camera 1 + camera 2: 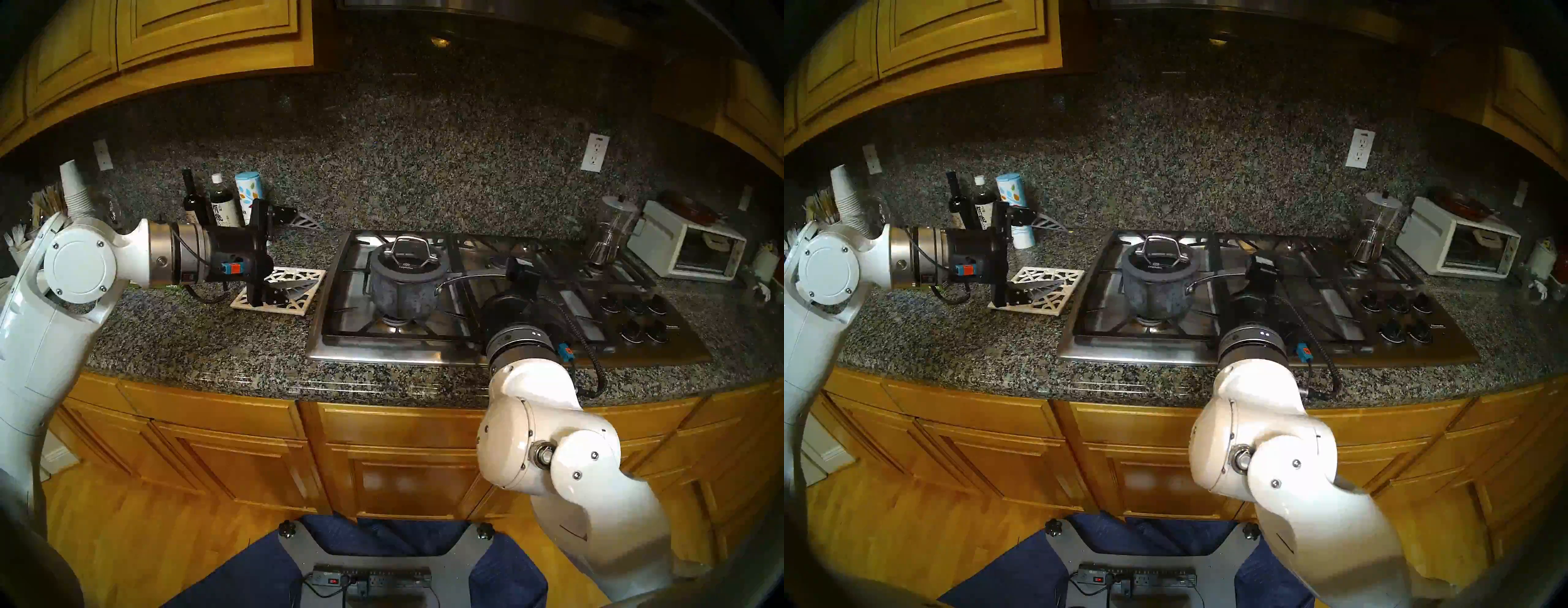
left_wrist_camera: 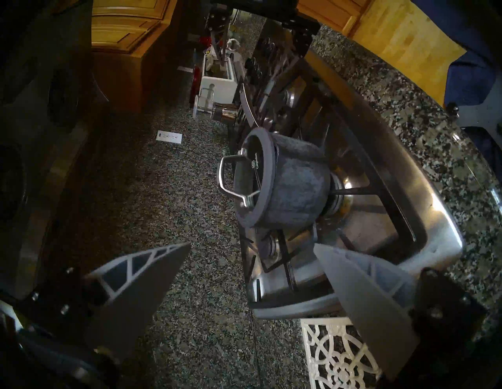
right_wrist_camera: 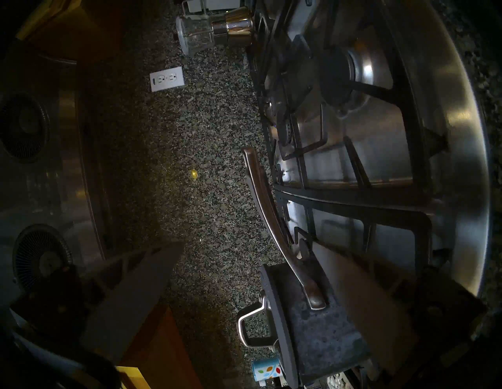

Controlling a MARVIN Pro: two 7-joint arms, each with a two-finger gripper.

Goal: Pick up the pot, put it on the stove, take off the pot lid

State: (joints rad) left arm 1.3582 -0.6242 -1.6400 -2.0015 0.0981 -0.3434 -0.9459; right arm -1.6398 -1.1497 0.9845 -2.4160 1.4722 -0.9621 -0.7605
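The dark-grey pot (image 1: 401, 293) stands on the front-left burner of the stove (image 1: 424, 344), with the glass-centred pot lid (image 1: 409, 259) on top. Its slim silver handle (image 1: 475, 278) points right. My right gripper (image 3: 247, 243) is open over the stove at the handle's end. In the right wrist view the handle (image 3: 266, 212) runs between its fingers, apart from both. My left gripper (image 1: 312, 254) is open and empty, left of the stove, above the white trivet. In the left wrist view the pot (image 2: 296, 190) and lid (image 2: 252, 176) lie ahead of the spread fingers.
A white lattice trivet (image 1: 305, 297) lies on the granite counter beside the stove's left edge. Bottles (image 1: 220, 208) and a canister (image 1: 250, 195) stand at the backsplash. A coffee maker (image 1: 611, 233) sits on the back-right burner, with a toaster oven (image 1: 687, 250) beyond. Black knobs (image 1: 636, 314) are front right.
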